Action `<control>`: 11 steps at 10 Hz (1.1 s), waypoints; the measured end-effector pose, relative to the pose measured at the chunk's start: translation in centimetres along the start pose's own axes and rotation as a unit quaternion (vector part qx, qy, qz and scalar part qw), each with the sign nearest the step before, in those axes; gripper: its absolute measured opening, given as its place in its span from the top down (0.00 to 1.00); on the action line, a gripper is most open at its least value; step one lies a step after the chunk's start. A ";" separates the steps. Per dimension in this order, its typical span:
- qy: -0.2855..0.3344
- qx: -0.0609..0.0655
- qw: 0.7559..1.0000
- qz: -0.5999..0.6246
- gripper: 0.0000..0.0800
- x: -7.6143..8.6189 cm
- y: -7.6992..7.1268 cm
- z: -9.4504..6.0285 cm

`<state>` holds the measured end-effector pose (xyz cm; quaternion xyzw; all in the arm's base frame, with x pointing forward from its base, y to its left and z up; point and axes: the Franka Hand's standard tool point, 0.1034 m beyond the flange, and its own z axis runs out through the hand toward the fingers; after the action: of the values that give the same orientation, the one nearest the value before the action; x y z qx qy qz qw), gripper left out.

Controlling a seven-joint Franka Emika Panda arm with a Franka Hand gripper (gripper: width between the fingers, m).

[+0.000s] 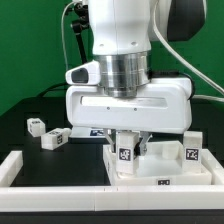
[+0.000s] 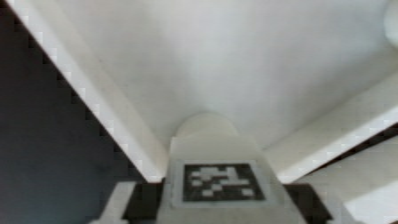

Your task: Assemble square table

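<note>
- The white two-finger gripper (image 1: 130, 150) is clamped on a small white tagged leg (image 2: 217, 172), holding it upright.
- That leg stands over the hollow underside of the large white square plastic slab (image 1: 165, 175), close to its rim.
- A second white tagged leg (image 1: 192, 152) stands upright on the slab at the exterior view's right.
- A third white leg (image 1: 37, 126) and a fourth white leg (image 1: 52, 140) lie on the black table (image 1: 30, 110) toward the exterior view's left.

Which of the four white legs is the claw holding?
The middle leg, gripped in the claw over the slab. The two loose legs lie at the exterior view's left; the right leg stands free.
</note>
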<state>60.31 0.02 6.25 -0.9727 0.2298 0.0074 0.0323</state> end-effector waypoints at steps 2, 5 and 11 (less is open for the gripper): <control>-0.002 0.003 0.997 0.083 0.65 -0.1 -0.2 0.0; -0.011 -0.001 0.971 0.239 0.65 0.0 0.0 0.1; -0.042 0.022 0.833 0.551 0.65 0.4 -0.6 0.4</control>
<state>60.92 0.46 5.86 -0.6826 0.7263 0.0601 0.0543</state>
